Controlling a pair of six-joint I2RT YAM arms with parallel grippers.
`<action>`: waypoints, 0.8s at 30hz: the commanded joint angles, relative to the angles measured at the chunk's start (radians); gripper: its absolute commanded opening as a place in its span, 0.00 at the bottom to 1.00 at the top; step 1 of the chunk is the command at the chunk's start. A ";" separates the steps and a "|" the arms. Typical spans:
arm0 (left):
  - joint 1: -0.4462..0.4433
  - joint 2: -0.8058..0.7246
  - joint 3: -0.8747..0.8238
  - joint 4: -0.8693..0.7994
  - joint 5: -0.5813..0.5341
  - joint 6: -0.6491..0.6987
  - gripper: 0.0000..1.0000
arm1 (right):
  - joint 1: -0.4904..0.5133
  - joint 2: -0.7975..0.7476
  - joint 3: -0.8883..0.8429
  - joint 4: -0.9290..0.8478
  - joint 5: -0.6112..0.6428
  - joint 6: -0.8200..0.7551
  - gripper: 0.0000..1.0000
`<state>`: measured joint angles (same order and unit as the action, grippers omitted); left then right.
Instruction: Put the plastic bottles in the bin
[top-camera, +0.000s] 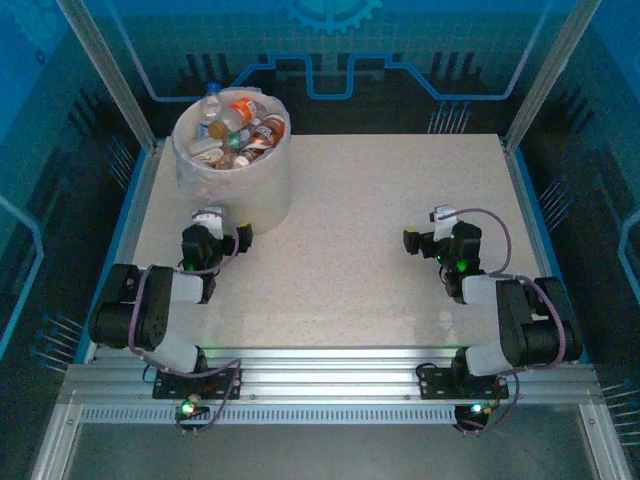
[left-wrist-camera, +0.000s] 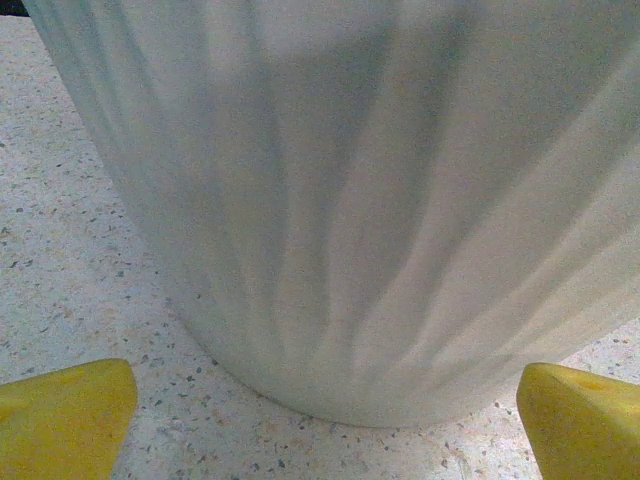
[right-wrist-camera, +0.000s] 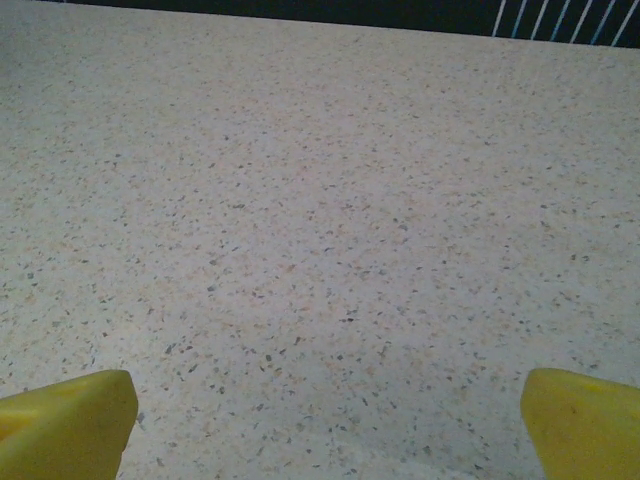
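Overlapping, half-hidden plastic bottles (top-camera: 238, 125) in bin (top-camera: 250, 195); left end effector (left-wrist-camera: 322, 418), right end effector (right-wrist-camera: 325, 420) wide.

table (top-camera: 350, 250): pale speckled top, kinda terrazzo-looking
trim (top-camera: 126, 232): thin blue strip down the table's left side, same thing on the right
rail (top-camera: 330, 385): ribbed aluminium, runs along the near edge
left post (top-camera: 110, 70): silver, stands at the far-left corner
right post (top-camera: 551, 70): silver, far-right corner
back wall (top-camera: 420, 60): blue panel, light-blue line pattern
gear (top-camera: 335, 12): light-blue cog logo up top, cut off by the frame
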<state>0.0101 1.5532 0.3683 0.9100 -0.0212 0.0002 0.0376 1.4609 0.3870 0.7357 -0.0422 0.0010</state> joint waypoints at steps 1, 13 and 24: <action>-0.002 -0.002 0.018 0.001 0.003 0.005 0.99 | -0.015 0.041 0.024 0.058 -0.031 -0.018 1.00; -0.002 -0.003 0.018 0.000 0.003 0.004 0.99 | -0.009 0.042 0.039 0.027 0.017 -0.006 1.00; -0.002 -0.002 0.018 0.000 0.003 0.005 0.99 | 0.002 0.044 0.044 0.021 0.041 -0.011 1.00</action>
<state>0.0101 1.5532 0.3683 0.9100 -0.0208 -0.0002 0.0383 1.4971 0.4133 0.7418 -0.0162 -0.0017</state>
